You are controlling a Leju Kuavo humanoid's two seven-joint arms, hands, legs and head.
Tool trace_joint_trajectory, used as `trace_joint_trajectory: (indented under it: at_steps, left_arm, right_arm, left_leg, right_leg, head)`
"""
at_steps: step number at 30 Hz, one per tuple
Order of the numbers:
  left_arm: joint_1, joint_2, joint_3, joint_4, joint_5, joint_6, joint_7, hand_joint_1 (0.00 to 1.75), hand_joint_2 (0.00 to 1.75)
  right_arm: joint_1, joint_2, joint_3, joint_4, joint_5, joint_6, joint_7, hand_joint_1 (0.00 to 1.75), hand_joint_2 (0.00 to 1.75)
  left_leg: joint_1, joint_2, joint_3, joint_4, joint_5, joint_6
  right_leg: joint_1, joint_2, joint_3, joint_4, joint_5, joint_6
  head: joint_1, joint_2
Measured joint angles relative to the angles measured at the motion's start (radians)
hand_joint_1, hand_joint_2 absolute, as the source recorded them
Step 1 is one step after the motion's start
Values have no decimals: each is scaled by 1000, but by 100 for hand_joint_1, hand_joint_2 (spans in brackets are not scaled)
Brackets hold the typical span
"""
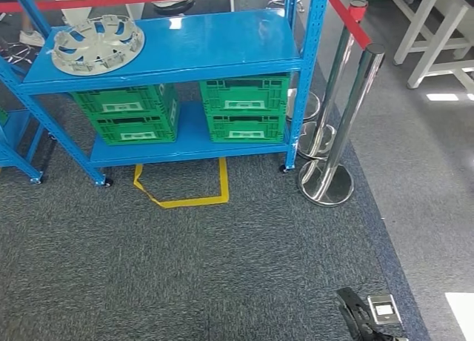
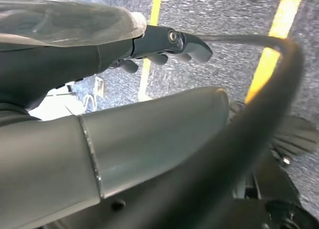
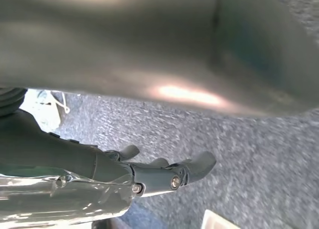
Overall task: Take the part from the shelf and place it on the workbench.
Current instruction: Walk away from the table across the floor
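Note:
The part (image 1: pixel 97 43), a round pale-grey disc with spokes like a wheel cover, lies flat at the left end of the blue shelf's top board (image 1: pixel 224 44). My right hand (image 1: pixel 353 311) hangs low at the bottom right of the head view, far from the shelf. In the right wrist view the right hand (image 3: pixel 161 174) has its fingers stretched out over the carpet and holds nothing. My left hand (image 2: pixel 169 42) also hangs with straight fingers and nothing in it, above grey carpet.
Two stacks of green crates (image 1: pixel 131 115) (image 1: pixel 244 107) fill the lower shelf. Yellow tape (image 1: pixel 187 196) marks the carpet before the shelf. Chrome stanchions (image 1: pixel 335 141) with red belts stand right of it. White-framed tables (image 1: pixel 436 37) stand at the far right.

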Motion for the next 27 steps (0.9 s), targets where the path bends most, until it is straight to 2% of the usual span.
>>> trace_joint_trajectory:
  at_steps: [2, 3, 4, 7, 8, 9, 10, 12, 13, 14, 15, 17, 18, 19, 20, 22, 23, 24, 25, 27]
  left_arm:
    - [2, 5, 0, 1, 1, 0, 0, 0, 0]
    - [3, 8, 0, 1, 2, 0, 0, 0, 0]
    - [3, 11, 0, 1, 3, 0, 0, 0, 0]
    - [3, 10, 0, 2, 4, 0, -2, 0, 0]
    - [4, 10, 0, 2, 4, 0, -3, 0, 0]
    - [4, 9, 0, 2, 4, 0, -3, 0, 0]
    - [4, 8, 0, 2, 4, -1, -3, 0, 0]
    - [2, 5, -1, 2, 4, -3, -3, 0, 0]
    - [3, 3, -1, 2, 4, -4, -3, 0, 0]
    - [4, 0, -1, 2, 4, -5, -3, 0, 0]
    - [6, -2, -1, 2, 4, -5, -3, 0, 0]
    - [7, -4, -1, 2, 4, -4, -3, 0, 0]
    - [6, -4, -1, 2, 4, -4, -3, 0, 0]
    - [3, -4, -2, 2, 4, -4, -3, 0, 0]
    - [0, -4, -2, 2, 4, -4, -3, 0, 0]
    - [-3, -3, -4, 2, 4, -4, -3, 0, 0]
    - [-4, -4, -6, 2, 4, -4, -3, 0, 0]
    - [-5, -4, -7, 2, 3, -4, -3, 0, 0]
    - [-6, -4, -8, 2, 3, -4, -4, 0, 0]
    - [-6, -5, -9, 2, 3, -4, -6, 0, 0]
  right_arm:
    - [0, 4, 0, 0, 0, -2, 0, 0, 0]
    - [-2, 5, 0, 0, 0, -2, -1, 0, 0]
    - [-3, 6, 0, 0, 0, -2, -1, 0, 0]
    - [-4, 5, 0, 0, 0, 0, -2, 0, 0]
    - [-4, 5, 1, 0, 0, 0, -2, 0, 0]
    - [-5, 5, 1, 0, 0, 1, -2, 0, 0]
    - [-6, 4, 2, 0, 0, 0, -3, 0, 0]
    - [-7, 2, 2, 0, 0, -1, -2, 0, 0]
    - [-5, 1, 2, 1, 0, -2, -2, 0, 0]
    - [-2, 1, 2, 1, 0, -2, -1, 0, 0]
    - [0, 1, 2, 1, 0, -2, -1, 0, 0]
    - [4, 0, 2, 2, 0, -2, -1, 0, 0]
    - [4, 0, 2, 3, 0, -1, -1, 0, 0]
    - [3, 0, 2, 4, 0, -1, -1, 0, 0]
    - [1, 0, 2, 5, 0, 0, -1, 0, 0]
    - [-3, 0, 2, 5, 0, 0, -1, 0, 0]
    - [-3, -1, 2, 5, 0, 0, -1, 0, 0]
    - [-3, -1, 2, 5, 0, 0, -2, 0, 0]
    - [-4, -2, 2, 5, 0, 0, -2, 0, 0]
    - [-3, -3, 2, 6, 0, 0, -2, 0, 0]
  left_leg:
    - [-21, -4, 28, -131, 107, 38]
    - [-31, -7, 42, -182, 144, 50]
    - [-39, -11, 53, -214, 162, 57]
    - [-38, -11, 100, -260, 151, 54]
    - [-35, -10, 122, -270, 147, 56]
    - [-31, -9, 142, -277, 141, 56]
    - [-29, -8, 158, -280, 132, 56]
    - [-25, -8, 188, -281, 107, 55]
    - [-23, -10, 205, -281, 93, 53]
    - [-19, -11, 225, -281, 79, 49]
    - [-16, -12, 246, -280, 63, 44]
    - [-10, -13, 284, -278, 32, 34]
    - [-9, -13, 296, -277, 20, 28]
    - [-9, -13, 304, -278, 11, 22]
    - [-9, -13, 310, -277, 8, 16]
    - [-7, -12, 310, -263, 13, 6]
    - [-7, -10, 298, -234, 14, 1]
    - [-5, -8, 270, -188, 7, -4]
    - [-2, -6, 228, -127, -11, -9]
    - [5, -4, 129, -4, -59, -20]
  right_leg:
    - [7, 2, 23, -10, -20, -2]
    - [7, 3, 32, -18, -30, -1]
    - [6, 5, 45, -26, -35, 2]
    - [5, 5, 86, -31, -28, 17]
    - [5, 4, 77, -3, -26, 23]
    - [4, 2, 53, 46, -33, 28]
    - [2, 1, 13, 111, -49, 34]
    - [-3, 0, -74, 223, -112, 45]
    - [-6, -1, -106, 244, -143, 50]
    - [-9, -1, -125, 234, -156, 53]
    - [-12, -2, -132, 195, -139, 57]
    - [-16, -7, -129, 91, -21, 63]
    - [-14, -9, -124, 54, 30, 60]
    - [-11, -10, -118, 35, 67, 51]
    - [-7, -10, -112, 30, 75, 40]
    - [-6, -5, -86, 13, 73, 20]
    - [-8, -4, -74, 4, 70, 14]
    - [-11, -4, -64, -4, 68, 9]
    - [-14, -4, -58, -9, 64, 5]
    - [-17, -4, -49, -12, 54, 3]
  head:
    - [2, 0]
    - [3, 0]
    - [4, 0]
    - [4, 0]
    - [6, 0]
    - [8, 0]
    - [10, 0]
    - [13, 0]
    - [15, 0]
    - [16, 0]
    - [17, 0]
    - [18, 0]
    - [17, 0]
    - [17, 0]
    - [15, 0]
    - [16, 0]
    - [14, 0]
    - [11, 0]
    - [8, 0]
    - [3, 0]
